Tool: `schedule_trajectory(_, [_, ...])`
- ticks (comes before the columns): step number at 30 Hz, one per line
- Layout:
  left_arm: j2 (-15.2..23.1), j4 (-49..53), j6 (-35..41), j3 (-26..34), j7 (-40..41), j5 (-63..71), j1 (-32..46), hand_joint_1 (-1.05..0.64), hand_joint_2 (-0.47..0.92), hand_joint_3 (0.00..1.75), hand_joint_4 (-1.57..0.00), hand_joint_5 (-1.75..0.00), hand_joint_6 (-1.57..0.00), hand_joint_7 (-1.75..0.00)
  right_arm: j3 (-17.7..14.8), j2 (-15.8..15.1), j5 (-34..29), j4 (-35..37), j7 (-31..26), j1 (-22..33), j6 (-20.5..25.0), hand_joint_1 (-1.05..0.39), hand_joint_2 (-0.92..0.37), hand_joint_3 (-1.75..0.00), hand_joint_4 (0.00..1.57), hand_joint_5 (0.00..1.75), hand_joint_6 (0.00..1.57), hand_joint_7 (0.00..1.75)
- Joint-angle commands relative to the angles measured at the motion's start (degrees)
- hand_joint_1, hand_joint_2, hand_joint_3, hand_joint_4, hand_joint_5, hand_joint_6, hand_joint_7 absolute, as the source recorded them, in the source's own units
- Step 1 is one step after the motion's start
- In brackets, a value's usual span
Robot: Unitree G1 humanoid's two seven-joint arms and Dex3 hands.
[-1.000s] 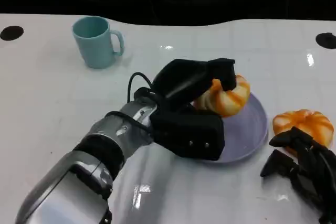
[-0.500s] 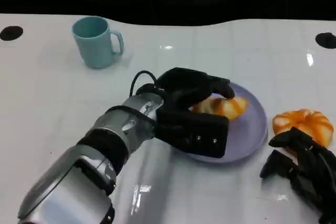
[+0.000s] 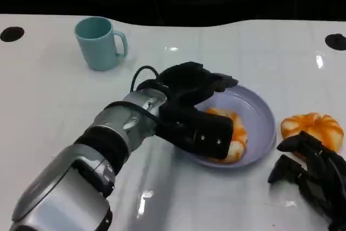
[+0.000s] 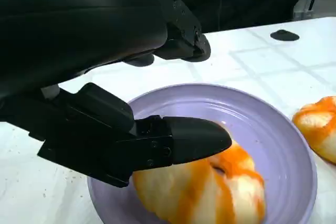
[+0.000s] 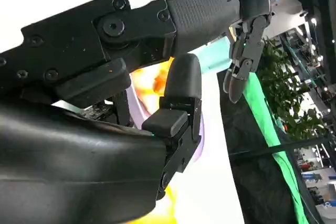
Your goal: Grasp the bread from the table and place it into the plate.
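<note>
Where glossy plate [image 3: 264, 116] curves, ridged bread [image 3: 233, 139].

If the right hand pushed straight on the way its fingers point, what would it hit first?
Most likely the purple plate or the left hand over it: the right hand has its fingers pointing that way, past the second bread close by. Whether they already touch that bread is unclear.

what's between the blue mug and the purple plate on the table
In the head view, the left hand and its forearm cross that stretch of white table between the mug and the plate.
</note>
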Motion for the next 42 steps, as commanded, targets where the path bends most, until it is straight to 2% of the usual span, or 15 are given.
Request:
schedule_trajectory(1, [2.2,-1.6,-2.1,1.5,0.5,-1.5,-0.3,-0.99,0.92,0.77,-0.03,-0.38,-0.27,-0.03,-0.3,-0.5,-0.2,0.6,-0.5,0.9,0.5,-0.53,-0.92,-0.26,0.62,1.58,0.58,1.24])
schedule_trajectory(10, [5.3,-5.8,-9.2,10.7,-5.4,-13.3,5.4,-0.91,0.92,0.65,-0.09,-0.43,-0.31,-0.04,-0.8,-0.3,0.5,0.7,-0.3,0.9,0.9,-0.53,-0.92,-0.24,0.62,1.57,0.59,1.23])
schedule_trajectory(17, [6.1,-12.2,-16.1,23.0,-19.0,-33.2,16.7,-0.82,0.92,0.55,-0.19,-0.5,-0.35,-0.05,-0.6,-0.6,0.0,0.2,-1.3,1.0,1.5,-0.53,-0.92,-0.23,0.64,1.54,0.61,1.19])
schedule_trajectory(21, [4.3,-18.1,-14.0,28.4,-26.3,-44.3,22.7,-0.79,0.92,0.5,-0.27,-0.54,-0.41,-0.07,-0.7,-0.5,0.2,0.7,-1.1,0.7,1.2,-0.52,-0.92,-0.24,0.64,1.54,0.61,1.2])
schedule_trajectory(23, [3.2,-21.1,-11.6,30.7,-29.4,-49.3,25.3,-0.73,0.92,0.47,-0.4,-0.6,-0.48,-0.09,-0.7,-0.5,0.2,0.9,-0.9,0.7,1.1,-0.54,-0.92,-0.23,0.64,1.57,0.61,1.22])
schedule_trajectory(26, [2.8,-23.4,-9.6,31.7,-31.1,-50.8,26.5,-0.71,0.92,0.46,-0.43,-0.62,-0.5,-0.1,-0.7,-0.5,0.2,1.0,-0.9,0.7,1.0,-0.55,-0.92,-0.22,0.64,1.58,0.6,1.23])
schedule_trajectory(27, [1.2,-28.2,-2.8,34.4,-32.0,-57.7,30.2,-0.71,0.92,0.46,-0.43,-0.62,-0.51,-0.09,-0.6,-0.3,0.2,0.7,-0.9,0.8,0.9,-0.55,-0.92,-0.22,0.64,1.58,0.6,1.23])
schedule_trajectory(28, [0.0,-32.2,2.7,36.4,-32.6,-63.0,33.2,-0.64,0.92,0.4,-0.54,-0.85,-0.65,-0.18,-0.5,-0.2,0.1,0.5,-0.9,0.9,0.9,-0.53,-0.92,-0.25,0.63,1.58,0.59,1.23])
schedule_trajectory(30, [-1.6,-38.9,10.7,39.0,-31.5,-69.1,38.1,-0.6,0.92,0.37,-0.58,-1.0,-0.73,-0.24,-0.4,0.0,0.2,0.4,-0.8,1.1,0.6,-0.52,-0.92,-0.26,0.63,1.58,0.58,1.24])
schedule_trajectory(31, [-2.0,-41.3,12.9,39.4,-30.1,-69.8,39.7,-0.59,0.92,0.4,-0.59,-1.32,-0.7,-0.62,-0.4,0.0,0.2,0.4,-0.7,1.1,0.5,-0.52,-0.92,-0.26,0.63,1.58,0.58,1.24])
schedule_trajectory(32, [-2.2,-43.4,14.9,39.8,-29.1,-70.3,41.0,-0.58,0.92,0.41,-0.58,-1.44,-0.64,-0.85,-0.4,0.1,0.2,0.5,-0.6,1.1,0.3,-0.52,-0.92,-0.26,0.63,1.58,0.58,1.24])
schedule_trajectory(34, [-2.4,-46.6,19.6,40.9,-29.7,-72.9,43.3,-0.58,0.92,0.42,-0.57,-1.54,-0.59,-1.02,-0.4,0.2,0.2,0.4,-0.8,1.1,0.5,-0.52,-0.92,-0.26,0.63,1.58,0.58,1.25])
schedule_trajectory(35, [-2.4,-48.0,22.1,41.5,-30.7,-74.8,44.5,-0.54,0.92,0.46,-0.62,-1.66,-0.58,-1.25,-0.3,0.2,0.1,0.2,-1.0,1.1,0.6,-0.52,-0.92,-0.25,0.63,1.58,0.59,1.25])
schedule_trajectory(36, [-2.3,-49.0,23.9,41.9,-31.3,-76.0,45.3,-0.53,0.92,0.48,-0.64,-1.7,-0.57,-1.34,-0.3,0.2,0.1,0.1,-1.2,1.2,0.7,-0.53,-0.92,-0.25,0.64,1.58,0.59,1.25])
schedule_trajectory(42, [-2.5,-54.9,34.7,44.0,-30.5,-80.9,53.5,-0.53,0.92,0.43,-0.82,-1.75,-0.58,-1.68,0.1,0.2,-0.4,-0.9,-1.6,1.7,0.5,-0.55,-0.92,-0.25,0.65,1.57,0.6,1.24])
